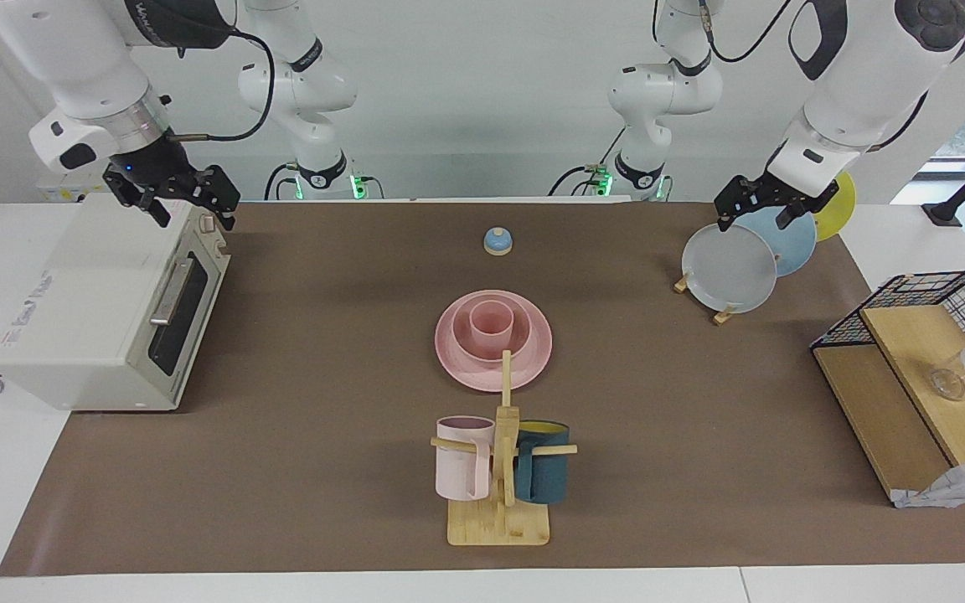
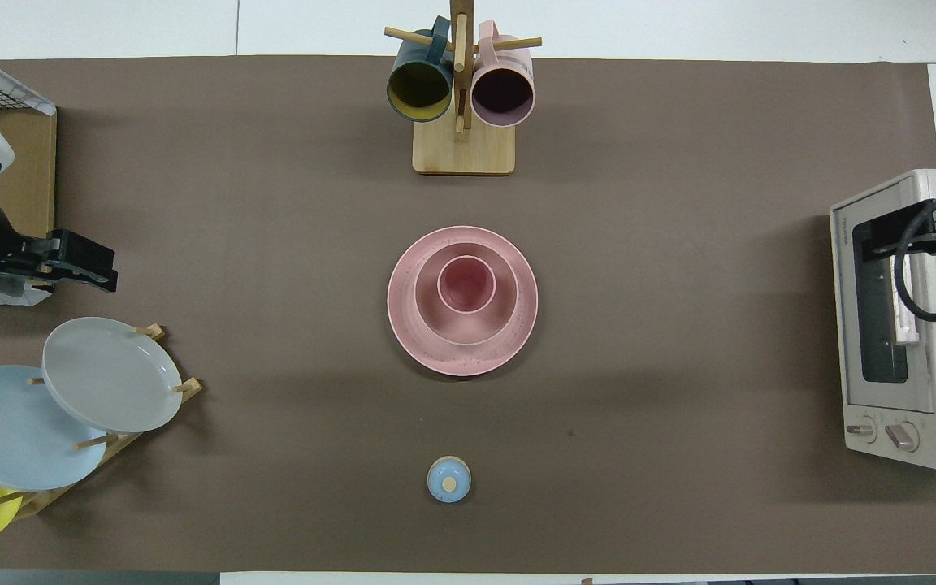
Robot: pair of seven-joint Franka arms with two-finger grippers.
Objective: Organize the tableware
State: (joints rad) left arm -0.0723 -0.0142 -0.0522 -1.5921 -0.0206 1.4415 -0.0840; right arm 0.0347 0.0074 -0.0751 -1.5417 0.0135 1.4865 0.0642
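The pink cup [image 1: 492, 325] stands inside the pink bowl [image 1: 523, 333], which sits on the pink plate [image 1: 457, 363] in the middle of the bench [image 1: 298, 469], between the small blue bell [image 1: 497, 241] nearer the robots and the mug rack [image 1: 499, 494] farther from them. The left hand [image 1: 766, 211] hangs empty over the upright plates in the plate rack [image 1: 721, 316], and it is spread wide. The right hand [image 1: 189, 201] hovers over the toaster oven [image 1: 89, 310], and it is spread wide too.

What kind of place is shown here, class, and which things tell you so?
Probably a robotics lab with a mock kitchen: two Franka arms stand at a table holding a toaster oven, a mug tree and a plate rack.
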